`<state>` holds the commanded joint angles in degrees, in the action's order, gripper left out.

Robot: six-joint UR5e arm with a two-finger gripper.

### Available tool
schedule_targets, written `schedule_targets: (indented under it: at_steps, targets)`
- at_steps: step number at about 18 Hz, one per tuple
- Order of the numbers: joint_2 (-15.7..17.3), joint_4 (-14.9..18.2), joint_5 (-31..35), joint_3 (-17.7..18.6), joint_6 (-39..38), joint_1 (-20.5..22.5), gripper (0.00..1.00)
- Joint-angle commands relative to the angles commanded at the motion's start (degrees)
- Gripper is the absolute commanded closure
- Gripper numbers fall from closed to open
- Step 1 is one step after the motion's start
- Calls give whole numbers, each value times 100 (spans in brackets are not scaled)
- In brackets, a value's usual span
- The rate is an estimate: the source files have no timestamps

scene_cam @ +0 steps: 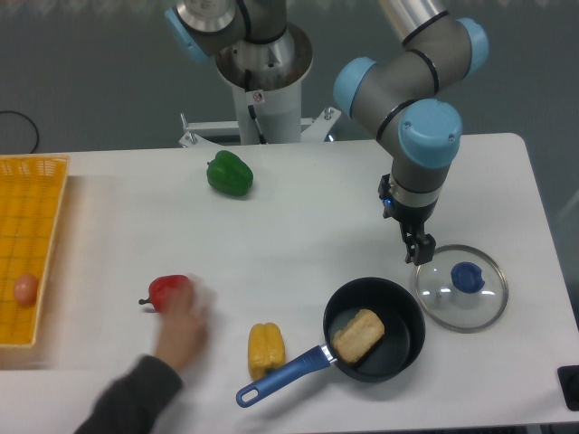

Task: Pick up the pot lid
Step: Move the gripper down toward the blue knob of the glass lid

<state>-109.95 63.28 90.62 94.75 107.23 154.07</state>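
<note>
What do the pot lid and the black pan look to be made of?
Pot lid: probably clear glass, since the pale tabletop shows through it; the thin rim could be metal. Its blue knob looks like plastic.

Black pan: likely metal with a dark, smooth coating. Its blue handle has a light sheen, so plastic or paint.

The lid knob [467, 278] and pot handle [284, 377] are blue.

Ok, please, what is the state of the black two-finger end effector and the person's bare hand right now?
Black two-finger end effector: open, nothing between its fingers.
Bare hand: blurred, at the shiny red pepper; cannot tell whether it grips it.
</note>
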Motion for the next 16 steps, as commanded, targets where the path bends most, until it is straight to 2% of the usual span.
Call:
schedule_targets:
  at_steps: [6,16]
  targets:
    - [0,9,-9,9,0,35,0]
    - [-140,-79,-53,-35,-176,633,0]
